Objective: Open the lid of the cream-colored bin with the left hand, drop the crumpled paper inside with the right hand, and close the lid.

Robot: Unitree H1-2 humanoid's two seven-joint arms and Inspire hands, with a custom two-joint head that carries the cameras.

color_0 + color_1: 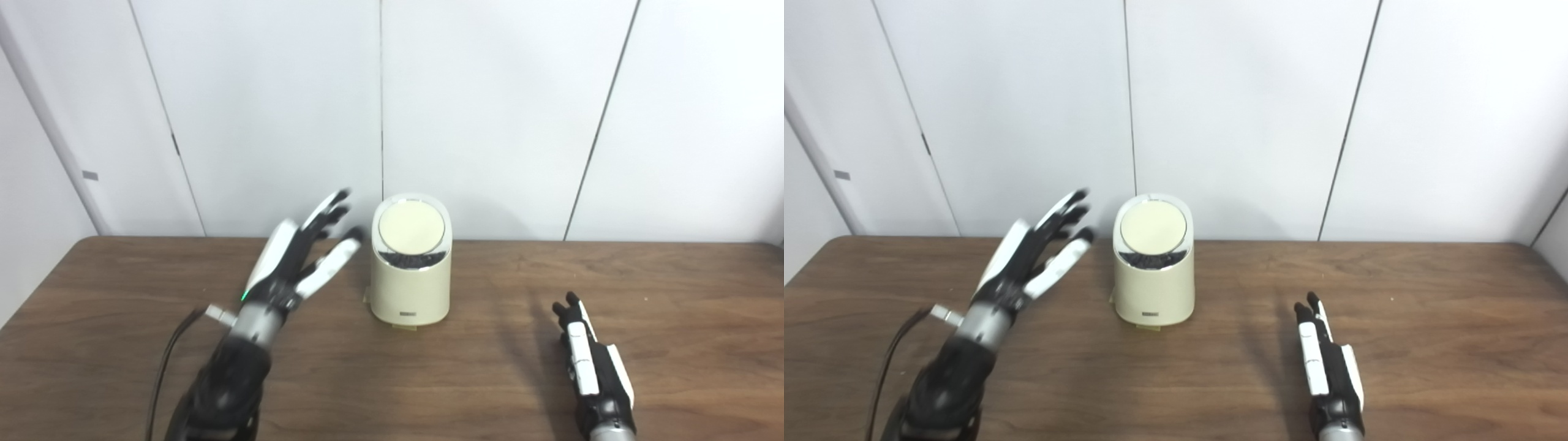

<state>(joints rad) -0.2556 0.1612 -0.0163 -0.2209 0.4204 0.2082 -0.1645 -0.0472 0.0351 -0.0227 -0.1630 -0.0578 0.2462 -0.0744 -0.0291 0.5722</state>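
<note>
Cream-colored bin [410, 269] upright at the back middle of the wooden table [122, 343], round lid [411, 228] closed. Left of the bin, raised off the table — left robot hand [300, 257], fingers [331, 263] spread, holding nothing, near but apart from the bin. Right of the bin and nearer the camera — right robot hand [591, 358], raised above the table, fingers straight, empty. No crumpled paper in view.

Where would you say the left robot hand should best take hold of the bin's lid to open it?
Probably at the lid's low front edge, coming from the bin's left, where the open left robot hand is raised. The round lid tilts toward the camera and looks shut; its hinge is not visible.
</note>
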